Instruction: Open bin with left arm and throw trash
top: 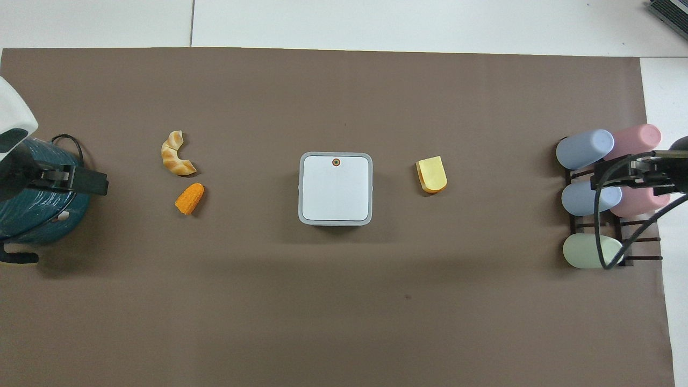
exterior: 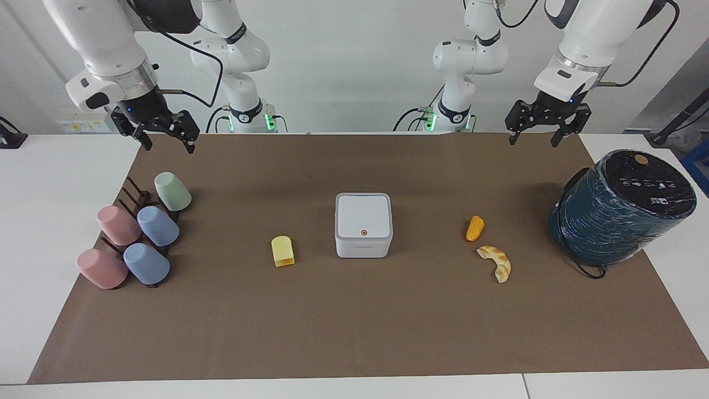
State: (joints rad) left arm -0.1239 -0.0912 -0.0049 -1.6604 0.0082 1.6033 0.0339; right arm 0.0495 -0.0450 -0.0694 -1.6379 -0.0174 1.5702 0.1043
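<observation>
The white bin (exterior: 363, 224) (top: 336, 188) stands mid-mat with its lid shut flat. The trash lies on the mat around it. A pale yellow block (exterior: 282, 251) (top: 431, 174) sits beside the bin toward the right arm's end. An orange corn nub (exterior: 474, 228) (top: 190, 198) and a tan crescent (exterior: 497, 262) (top: 176, 155) lie toward the left arm's end, the crescent farther from the robots. My left gripper (exterior: 533, 141) (top: 80, 181) hangs open and empty high over the mat's edge by the teal cylinder. My right gripper (exterior: 169, 147) (top: 618, 173) hangs open and empty above the cup rack.
A large dark teal wrapped cylinder (exterior: 620, 208) (top: 32, 215) stands upright at the left arm's end with a cable under it. Several pastel cups on a dark rack (exterior: 138, 233) (top: 591, 196) fill the right arm's end. The brown mat (exterior: 354, 332) covers the table.
</observation>
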